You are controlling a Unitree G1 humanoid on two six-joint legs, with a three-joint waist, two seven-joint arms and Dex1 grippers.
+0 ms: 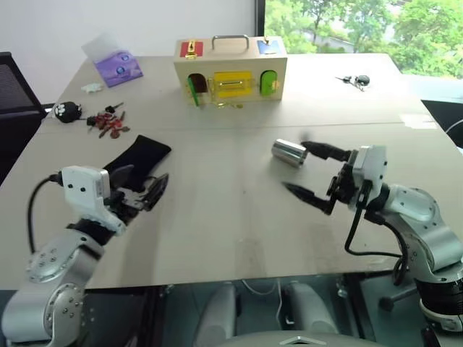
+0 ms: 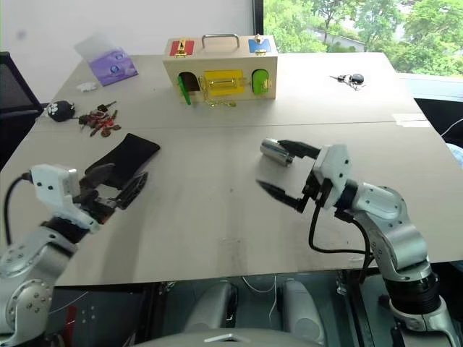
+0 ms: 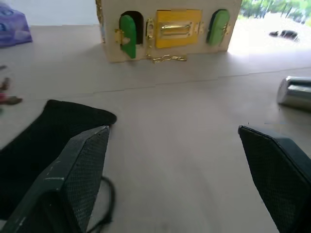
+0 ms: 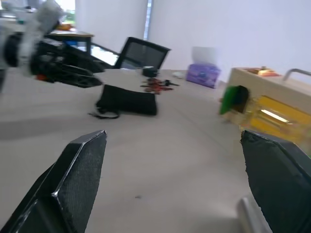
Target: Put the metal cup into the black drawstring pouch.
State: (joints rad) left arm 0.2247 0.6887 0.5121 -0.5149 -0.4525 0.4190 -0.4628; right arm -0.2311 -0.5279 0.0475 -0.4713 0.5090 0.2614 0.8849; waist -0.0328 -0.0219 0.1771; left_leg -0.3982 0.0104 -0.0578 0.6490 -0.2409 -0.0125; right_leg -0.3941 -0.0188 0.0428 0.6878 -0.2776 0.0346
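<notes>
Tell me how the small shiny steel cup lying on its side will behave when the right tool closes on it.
The small shiny steel cup lies on its side on the pale wooden table, so a nudge would probably roll it. Its smooth polished wall looks slippery against the right tool, whose fingers stand open near it. It looks rigid and unlikely to deform.

Head stereo pair looks forward and down over table [image 1: 239,217], whole tabletop in view. Left wrist view sits low near tabletop, faces wooden box [image 3: 167,29]. Right wrist view, low, faces across toward black drawstring pouch [image 4: 127,100]. Both wrist views share box and pouch.
</notes>
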